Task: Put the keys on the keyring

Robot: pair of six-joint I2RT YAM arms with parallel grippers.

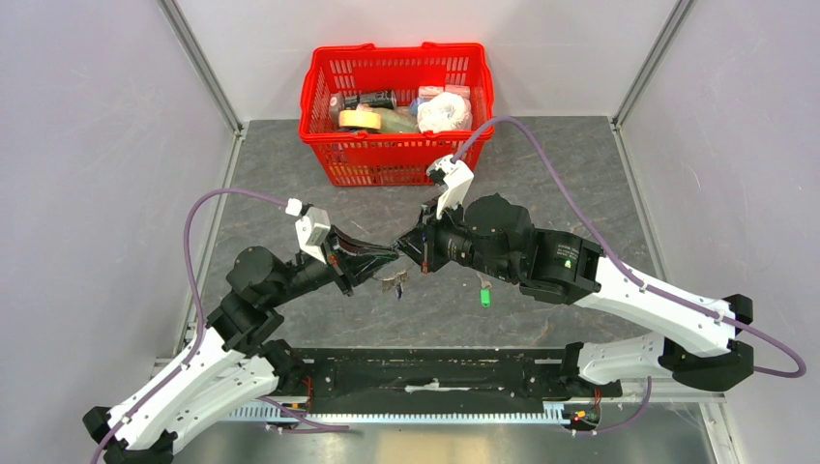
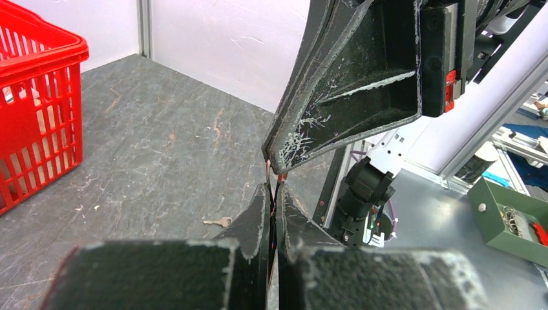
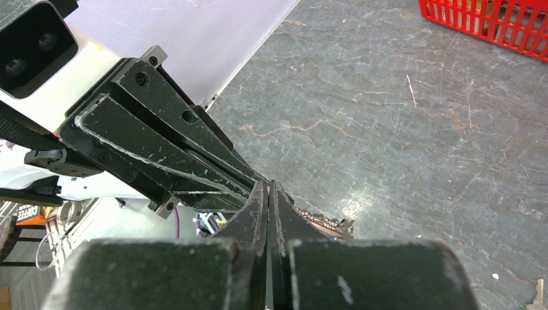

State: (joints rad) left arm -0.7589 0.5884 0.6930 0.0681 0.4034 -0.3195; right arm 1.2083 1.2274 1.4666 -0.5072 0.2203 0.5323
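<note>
My left gripper and right gripper meet tip to tip above the middle of the table. The keyring's bunch of small silvery keys hangs just below the tips and shows beside my right fingers. My right gripper is shut on the keyring. My left gripper is shut, with a thin reddish sliver between its fingers. Thin wire runs from its tips up into the right fingertip. The green key lies on the table under my right arm.
A red basket full of items stands at the back centre. The loose green key, with its silvery blade, lies on the table near the grippers. Its blade shows at the corner of the right wrist view. Grey walls enclose the table.
</note>
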